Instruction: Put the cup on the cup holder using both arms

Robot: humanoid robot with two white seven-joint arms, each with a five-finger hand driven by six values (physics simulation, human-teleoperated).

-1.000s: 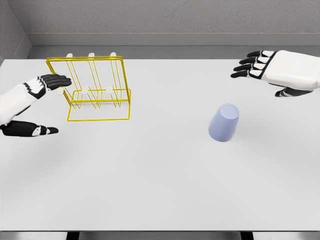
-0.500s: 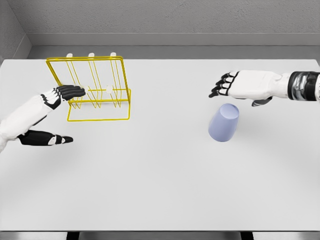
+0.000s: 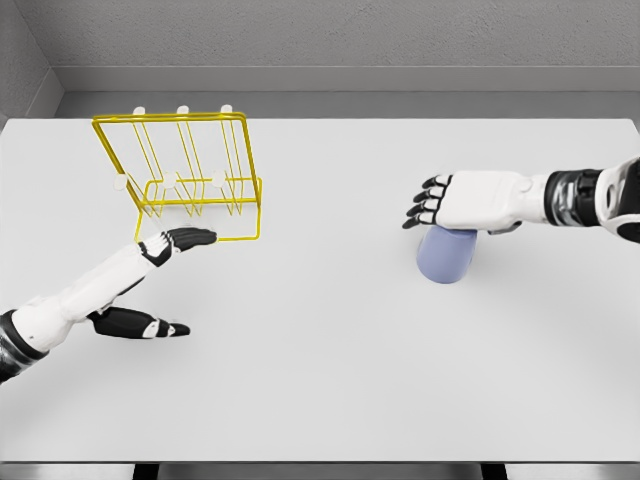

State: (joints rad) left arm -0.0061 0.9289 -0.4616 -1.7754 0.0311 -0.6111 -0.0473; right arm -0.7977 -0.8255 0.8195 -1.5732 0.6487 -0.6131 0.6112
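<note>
A lavender cup point(image 3: 446, 258) stands upside down on the white table point(image 3: 320, 380), right of the middle. My right hand point(image 3: 430, 205) hovers over its top and covers the cup's upper part, fingers spread and pointing left, holding nothing. The yellow wire cup holder point(image 3: 190, 175) stands at the back left, with six white-tipped pegs. My left hand point(image 3: 165, 280) lies open just in front of the holder's front rail, fingers reaching towards it, thumb held apart below.
A grey wall runs along the far edge of the table. The table's front edge shows at the bottom of the view.
My right hand has come down and to the left, from behind the cup to right over it. My left hand has drawn back from the holder's left side, down and right to its front.
</note>
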